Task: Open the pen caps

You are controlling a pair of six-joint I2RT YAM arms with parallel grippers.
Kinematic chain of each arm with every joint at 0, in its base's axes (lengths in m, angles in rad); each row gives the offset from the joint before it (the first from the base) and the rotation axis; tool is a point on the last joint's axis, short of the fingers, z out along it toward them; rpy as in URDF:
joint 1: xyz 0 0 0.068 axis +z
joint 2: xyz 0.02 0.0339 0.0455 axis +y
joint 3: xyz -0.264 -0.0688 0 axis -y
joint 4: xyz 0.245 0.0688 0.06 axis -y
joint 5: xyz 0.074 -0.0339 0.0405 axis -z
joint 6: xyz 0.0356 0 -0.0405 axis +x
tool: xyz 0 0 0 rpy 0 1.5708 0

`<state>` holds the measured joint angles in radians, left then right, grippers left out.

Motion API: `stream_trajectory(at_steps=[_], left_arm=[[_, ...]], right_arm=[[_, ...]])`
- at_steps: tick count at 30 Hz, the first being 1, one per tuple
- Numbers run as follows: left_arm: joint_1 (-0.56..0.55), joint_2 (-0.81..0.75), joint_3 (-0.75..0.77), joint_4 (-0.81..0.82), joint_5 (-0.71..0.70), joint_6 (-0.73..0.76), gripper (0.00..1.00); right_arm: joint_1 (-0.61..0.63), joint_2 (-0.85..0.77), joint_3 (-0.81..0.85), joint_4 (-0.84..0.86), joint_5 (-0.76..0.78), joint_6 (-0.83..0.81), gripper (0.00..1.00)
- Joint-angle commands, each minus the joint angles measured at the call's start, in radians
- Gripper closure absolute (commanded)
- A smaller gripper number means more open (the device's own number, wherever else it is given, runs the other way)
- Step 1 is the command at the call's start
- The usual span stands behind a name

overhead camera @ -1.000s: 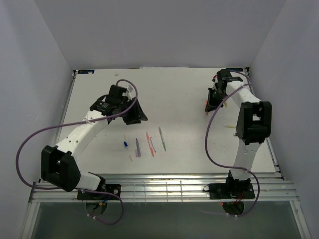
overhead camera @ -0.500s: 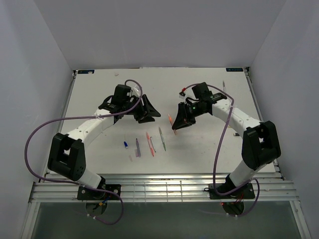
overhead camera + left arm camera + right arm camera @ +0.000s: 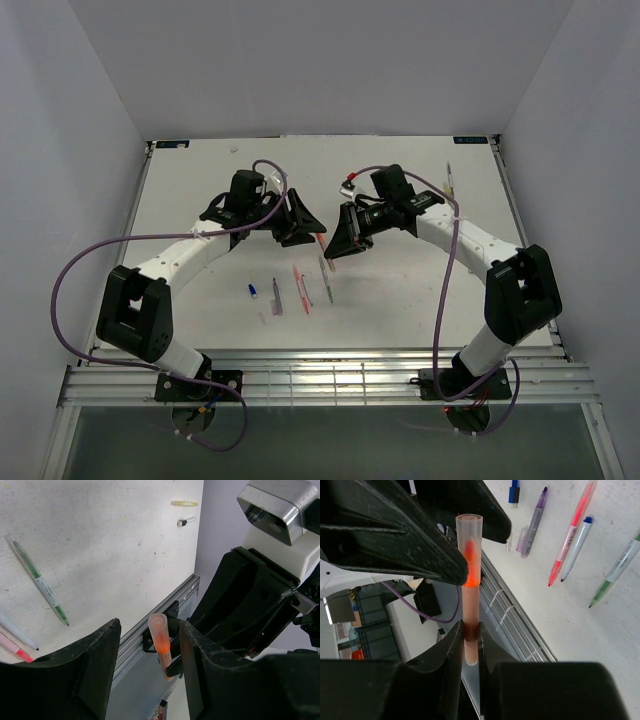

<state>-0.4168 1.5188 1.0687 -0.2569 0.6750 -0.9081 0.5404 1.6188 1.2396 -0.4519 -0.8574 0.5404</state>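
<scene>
Right claw (image 3: 470, 632) pinched on orange pen (image 3: 468, 592) barrel, cap (image 3: 158, 630) near-vertical at lower centre of left-wrist view, between fingers of wide-spread left claw (image 3: 150, 647).

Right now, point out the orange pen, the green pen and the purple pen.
orange pen (image 3: 470, 602): right wrist view, on the barrel.
green pen (image 3: 39, 581): left wrist view, middle of the barrel.
purple pen (image 3: 534, 522): right wrist view, middle of the barrel.
</scene>
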Motion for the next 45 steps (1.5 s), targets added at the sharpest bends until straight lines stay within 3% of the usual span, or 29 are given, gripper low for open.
stream_trajectory(at_steps=[1,7,13,19,23,28,32,38,45], left_arm=[[-0.008,-0.014,-0.013,0.024,0.018,-0.009,0.39],[-0.008,-0.022,-0.032,0.024,0.015,-0.023,0.45],[-0.008,-0.034,-0.047,0.021,0.011,-0.046,0.67],[-0.008,-0.029,-0.038,-0.022,-0.018,-0.055,0.86],[-0.008,-0.014,-0.006,-0.091,-0.055,-0.052,1.0],[-0.008,0.05,0.092,-0.252,-0.149,-0.028,1.0],[-0.005,0.122,0.222,-0.387,-0.218,-0.012,1.0],[0.056,0.22,0.319,-0.453,-0.247,-0.021,1.0],[0.111,0.224,0.358,-0.421,-0.262,-0.002,1.0]], right_arm=[[0.021,0.007,0.017,0.087,-0.051,0.058,0.92],[0.041,-0.003,0.0,0.11,-0.051,0.084,0.92],[0.049,-0.01,-0.028,0.131,-0.017,0.09,0.92],[0.076,0.015,0.046,-0.02,0.078,-0.006,0.92],[0.104,0.047,0.118,-0.155,0.219,-0.097,0.92],[0.177,0.093,0.23,-0.333,0.401,-0.223,0.92],[0.259,0.147,0.322,-0.447,0.639,-0.304,0.92],[0.388,0.156,0.301,-0.518,0.941,-0.373,0.92],[0.405,0.105,0.205,-0.482,0.905,-0.362,0.92]])
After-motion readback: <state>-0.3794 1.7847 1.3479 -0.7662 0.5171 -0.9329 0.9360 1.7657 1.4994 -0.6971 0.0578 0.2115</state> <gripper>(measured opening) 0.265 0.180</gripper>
